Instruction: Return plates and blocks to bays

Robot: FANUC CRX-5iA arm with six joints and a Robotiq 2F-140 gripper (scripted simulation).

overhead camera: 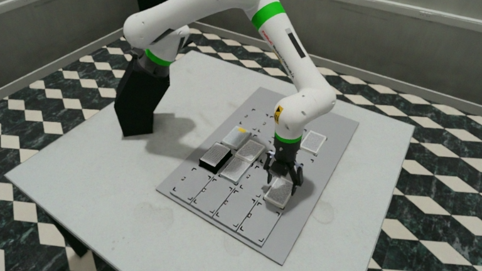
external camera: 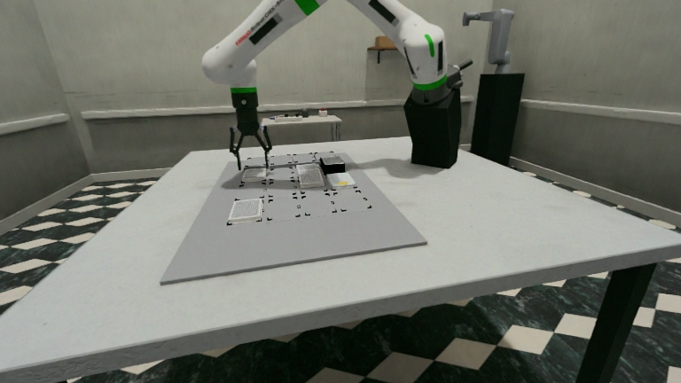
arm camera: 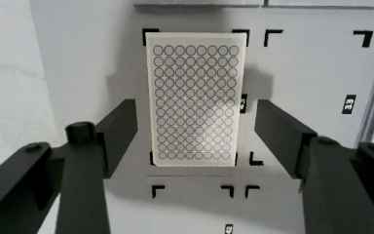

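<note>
— Is the gripper holding anything?

— No. Its jaws stand apart, one on each long side of the white plate, with a gap on both sides.

— Where is that plate?

— Flat on the grey deck, inside black corner marks, right below the gripper. The black block sits well apart from it, beside three other plates.

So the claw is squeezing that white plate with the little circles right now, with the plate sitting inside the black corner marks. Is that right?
Not quite. The gripper is open: in the wrist view its two fingers stand apart from the long edges of the white plate, with bare deck showing on both sides. The rest holds: the plate with the little circles sits inside the black corner marks.
</note>
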